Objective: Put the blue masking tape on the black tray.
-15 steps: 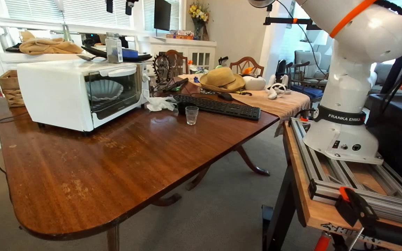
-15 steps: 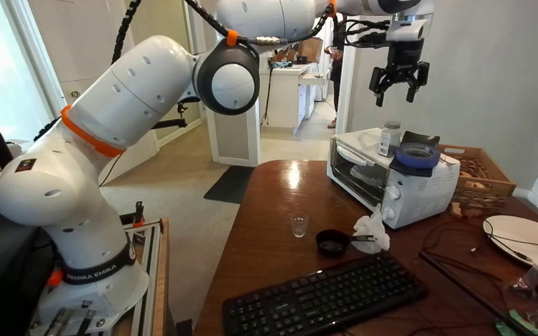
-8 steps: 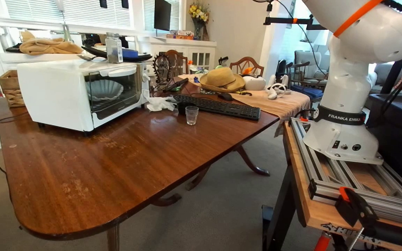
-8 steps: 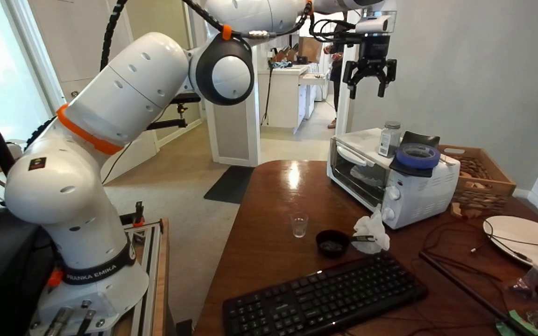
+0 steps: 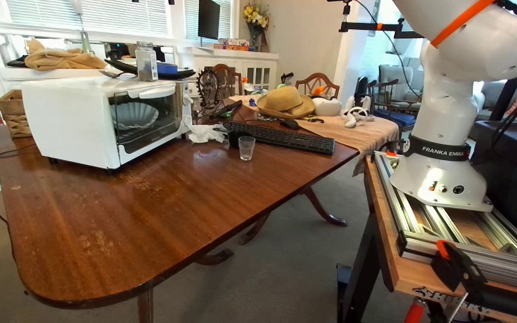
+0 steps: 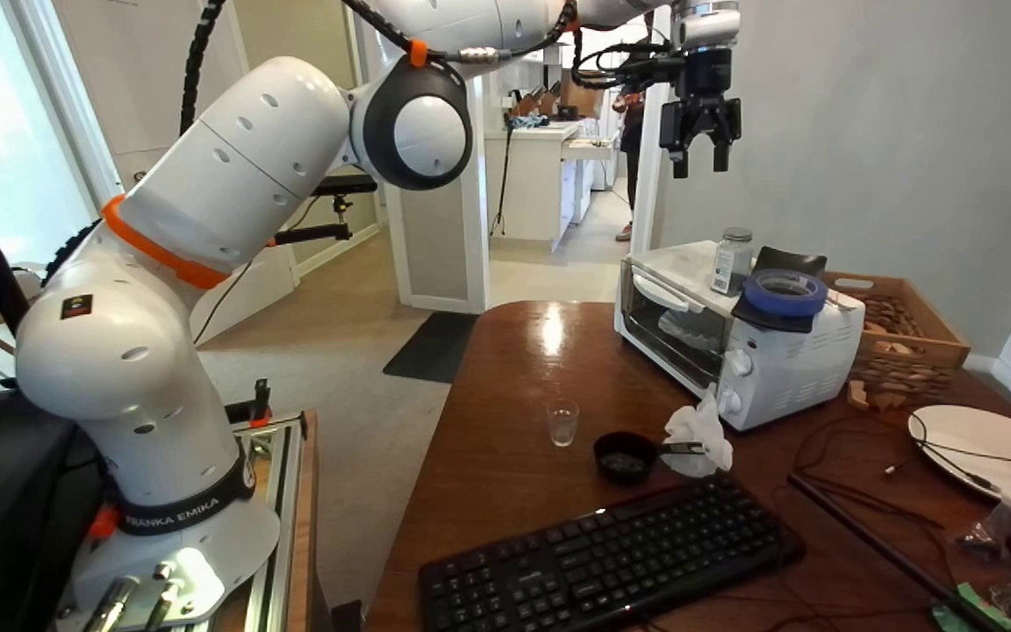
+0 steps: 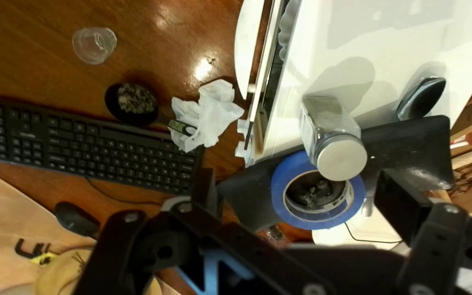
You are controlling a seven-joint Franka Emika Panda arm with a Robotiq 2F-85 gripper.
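Observation:
The blue masking tape (image 6: pixel 785 293) is a low roll lying on the black tray (image 6: pixel 791 261), which rests on top of the white microwave oven (image 6: pixel 799 369). The tape (image 5: pixel 167 68) and tray (image 5: pixel 186 73) also show in an exterior view, partly behind a glass jar. In the wrist view the tape (image 7: pixel 283 184) lies between the spread fingers, with the jar's lid covering part of its ring, and the dark tray (image 7: pixel 408 143) extends on both sides. My gripper (image 6: pixel 700 167) is open and empty, well above the microwave and touching nothing.
A glass jar (image 6: pixel 733 262) stands upright against the tape's side of the microwave top. A spoon (image 7: pixel 421 97) lies nearby. A wicker basket (image 6: pixel 900 342) is behind the microwave. A keyboard (image 6: pixel 611 562), a black bowl (image 6: pixel 625 457), a glass (image 6: pixel 562 422) and tissue (image 6: pixel 699 439) are on the table.
My gripper has moved left and up in an exterior view, and its wrist has turned somewhat. The fingers stay open. The tape, tray and jar have not moved.

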